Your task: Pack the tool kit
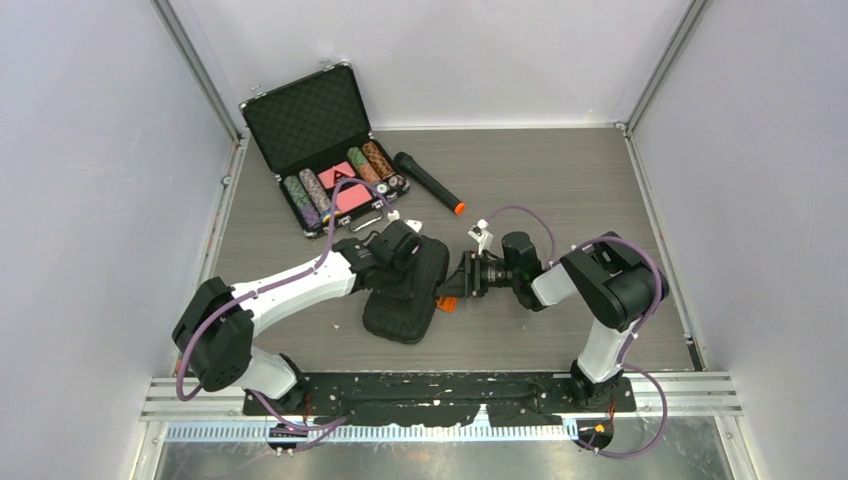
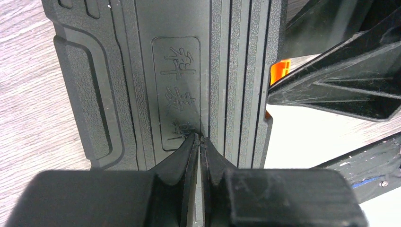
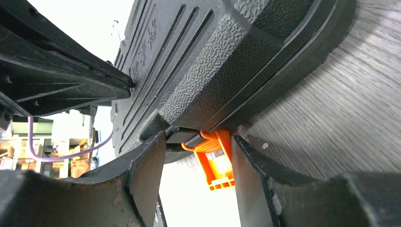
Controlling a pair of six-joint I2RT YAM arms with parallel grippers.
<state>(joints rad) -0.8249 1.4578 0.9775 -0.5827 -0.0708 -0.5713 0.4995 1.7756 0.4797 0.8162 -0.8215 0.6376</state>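
At the table's centre, the closed tool kit case is sitting with its orange latch facing 3 o'clock. The left gripper, reaching in from 9 o'clock, is resting its pressed-together fingers tip-down on the ribbed lid. The right gripper is holding its fingers spread either side of the latch.
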